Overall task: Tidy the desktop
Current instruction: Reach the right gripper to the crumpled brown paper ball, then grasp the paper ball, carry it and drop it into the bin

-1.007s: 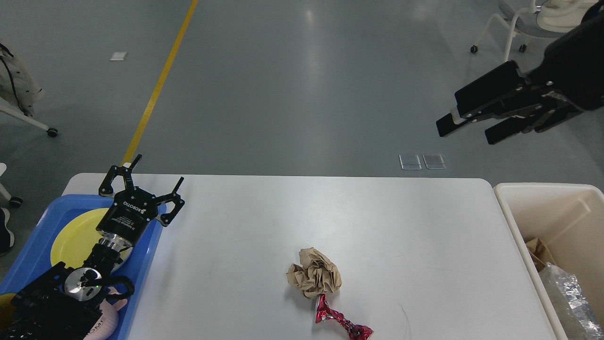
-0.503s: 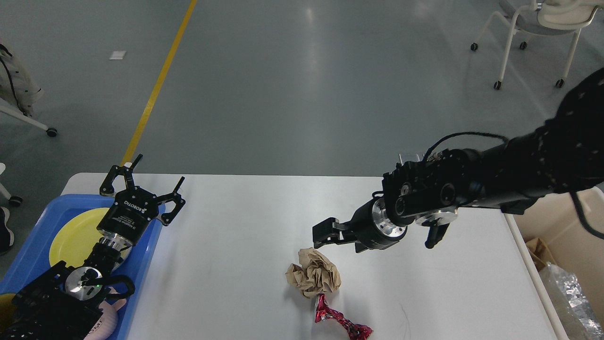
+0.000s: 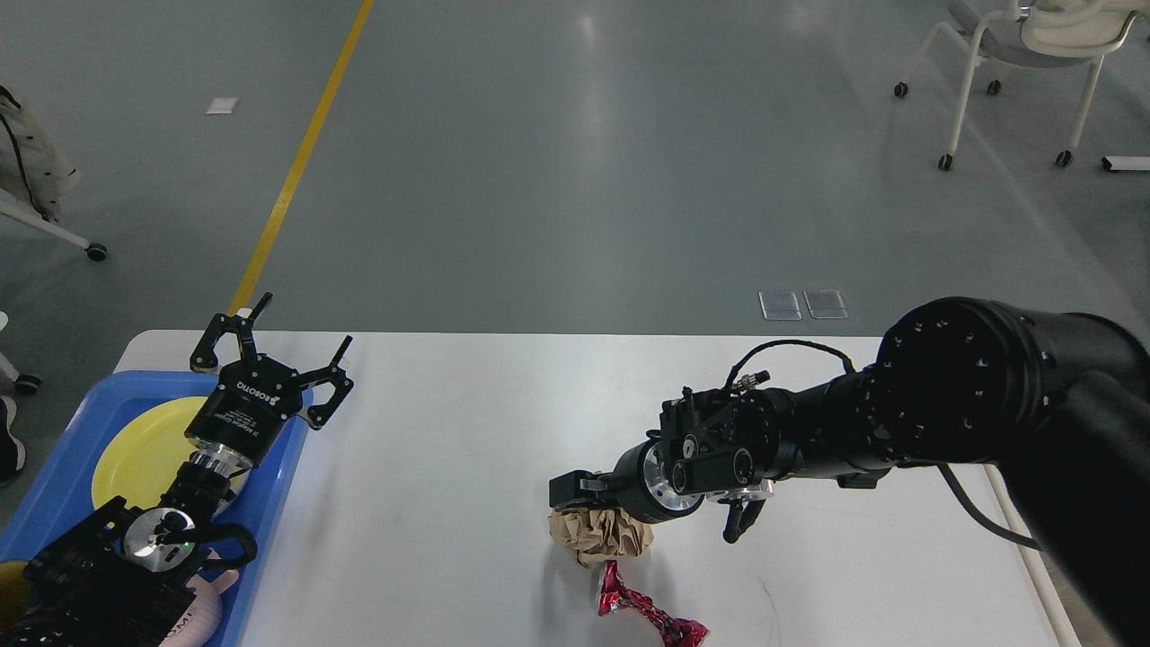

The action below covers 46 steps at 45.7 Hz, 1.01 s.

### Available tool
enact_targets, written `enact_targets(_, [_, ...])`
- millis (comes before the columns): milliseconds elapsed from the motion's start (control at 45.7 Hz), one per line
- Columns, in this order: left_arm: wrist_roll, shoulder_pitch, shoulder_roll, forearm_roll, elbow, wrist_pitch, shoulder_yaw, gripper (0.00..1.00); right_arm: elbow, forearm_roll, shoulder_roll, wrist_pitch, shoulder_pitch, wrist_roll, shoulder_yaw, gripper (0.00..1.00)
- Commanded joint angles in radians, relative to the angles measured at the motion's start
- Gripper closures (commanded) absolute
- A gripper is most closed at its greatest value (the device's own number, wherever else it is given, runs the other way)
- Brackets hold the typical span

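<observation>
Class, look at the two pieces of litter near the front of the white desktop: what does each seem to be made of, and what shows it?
The crumpled brown ball: likely kraft paper, matte tan with soft creases. The red wrapper: probably metallised foil or plastic film, shiny with glints and tightly twisted. The desktop under them looks like smooth matte laminate, though this is uncertain.

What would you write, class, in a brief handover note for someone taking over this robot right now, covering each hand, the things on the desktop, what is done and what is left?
Left hand: open, empty, hovering over the far edge of the blue tray, which holds a yellow plate.
Right hand: low over the crumpled brown paper ball; whether its fingers are open or closed cannot be told from this angle.
On the desktop: the paper ball, with a red foil wrapper just in front of it at the near edge.
Done: neither piece removed yet.
Left: probably grasp the paper, clear it away, then the wrapper.
</observation>
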Motion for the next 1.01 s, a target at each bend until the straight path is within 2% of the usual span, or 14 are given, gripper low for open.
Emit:
enact_targets(0, [0.000, 0.000, 0.000, 0.000, 0.000, 0.000, 0.000, 0.01, -0.035, -0.005, 0.005, -0.002, -0.035, 0.000, -0.003, 0.00])
enact_targets(503, [0.000, 0.000, 0.000, 0.000, 0.000, 0.000, 0.000, 0.01, -0.110, -0.045, 0.005, -0.013, -0.135, 0.000, -0.004, 0.00])
enact_targets(613, [-0.001, 0.000, 0.000, 0.000, 0.000, 0.000, 0.000, 0.01, -0.121, -0.046, 0.005, -0.036, -0.147, -0.015, -0.004, 0.00])
enact_targets(679, [-0.001, 0.000, 0.000, 0.000, 0.000, 0.000, 0.000, 0.01, -0.133, -0.058, 0.005, -0.040, -0.164, -0.025, -0.004, 0.06])
enact_targets(722, [-0.001, 0.000, 0.000, 0.000, 0.000, 0.000, 0.000, 0.01, -0.139, -0.068, 0.005, -0.042, -0.170, -0.026, -0.007, 0.16])
enact_targets(788, [-0.001, 0.000, 0.000, 0.000, 0.000, 0.000, 0.000, 0.01, -0.144, -0.071, 0.005, -0.053, -0.179, -0.026, -0.010, 0.48])
enact_targets(810, [0.000, 0.000, 0.000, 0.000, 0.000, 0.000, 0.000, 0.01, -0.144, -0.072, 0.005, -0.057, -0.181, -0.026, -0.010, 0.55])
enact_targets(919, [0.000, 0.000, 0.000, 0.000, 0.000, 0.000, 0.000, 0.01, -0.144, -0.072, 0.005, -0.067, -0.181, -0.028, -0.012, 0.69])
enact_targets(941, [0.000, 0.000, 0.000, 0.000, 0.000, 0.000, 0.000, 0.01, -0.142, -0.072, 0.005, -0.067, -0.181, -0.026, -0.012, 0.77])
enact_targets(963, [-0.001, 0.000, 0.000, 0.000, 0.000, 0.000, 0.000, 0.01, -0.142, -0.072, 0.005, -0.067, -0.181, -0.026, -0.012, 0.91])
enact_targets(985, [0.000, 0.000, 0.000, 0.000, 0.000, 0.000, 0.000, 0.01, -0.142, -0.072, 0.005, -0.068, -0.181, -0.026, -0.012, 1.00])
